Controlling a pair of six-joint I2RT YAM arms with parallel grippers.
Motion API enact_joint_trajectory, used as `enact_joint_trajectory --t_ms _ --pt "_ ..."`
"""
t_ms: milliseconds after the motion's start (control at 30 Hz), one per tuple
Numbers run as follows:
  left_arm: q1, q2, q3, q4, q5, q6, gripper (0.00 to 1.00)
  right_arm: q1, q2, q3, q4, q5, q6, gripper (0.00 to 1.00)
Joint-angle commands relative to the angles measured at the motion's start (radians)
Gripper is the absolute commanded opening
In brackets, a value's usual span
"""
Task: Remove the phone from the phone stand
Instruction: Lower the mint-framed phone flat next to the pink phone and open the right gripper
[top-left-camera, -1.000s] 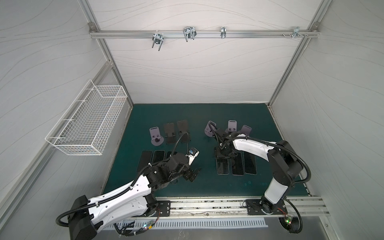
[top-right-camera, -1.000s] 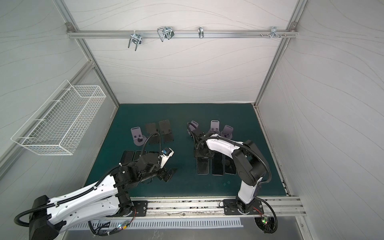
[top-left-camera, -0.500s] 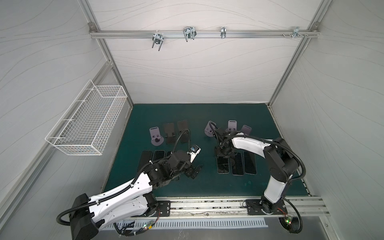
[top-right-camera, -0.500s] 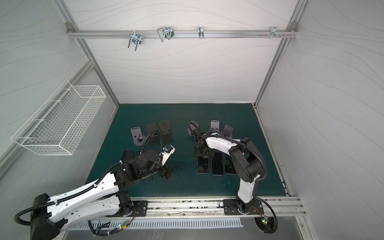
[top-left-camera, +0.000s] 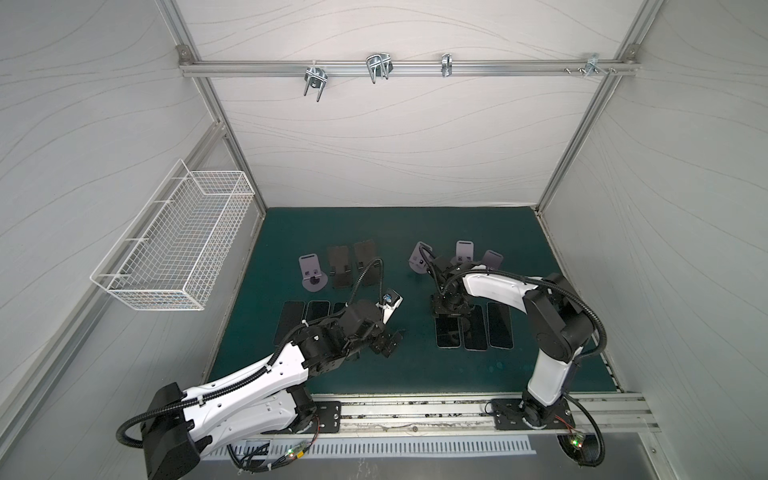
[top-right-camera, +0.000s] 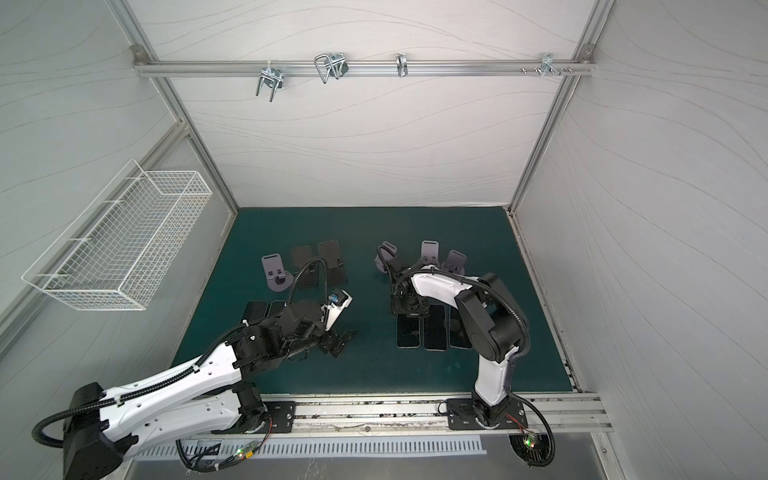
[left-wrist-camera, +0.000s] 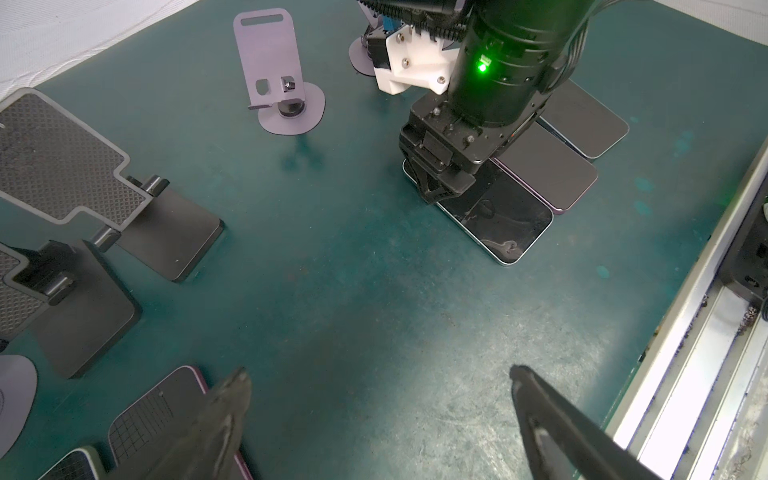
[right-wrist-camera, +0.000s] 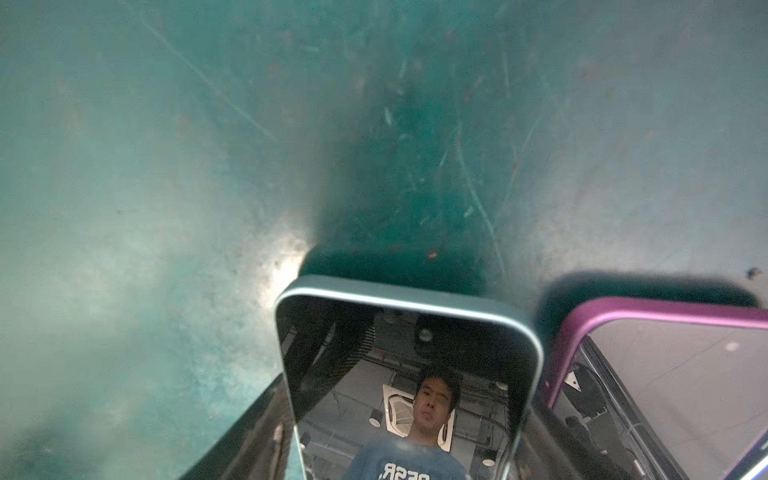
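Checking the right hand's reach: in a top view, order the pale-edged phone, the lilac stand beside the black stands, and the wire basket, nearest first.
From the right hand:
1. Pale-edged phone: between its fingers, lying flat.
2. Lilac stand: left of centre, farther back.
3. Wire basket: hanging at far left.

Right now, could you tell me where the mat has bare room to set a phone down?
Free: the mat behind the stands up to the back wall, and between the left tool and the pale-edged phone. Crowded: around stands and phone rows.
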Motion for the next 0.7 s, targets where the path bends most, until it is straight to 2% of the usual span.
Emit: enact_joint_trajectory --t_ms 0,667 --pt "-0.004 0.009 0.042 0.055 -0.015 0.020 0.99 -0.008 0.014 -0.003 -0.055 0.004 0.003 0.62" --pt "-0.004 0.069 0.086 0.059 0.006 0.062 0.99 -0.008 -0.010 -0.029 -0.055 -0.004 0.037 0.77"
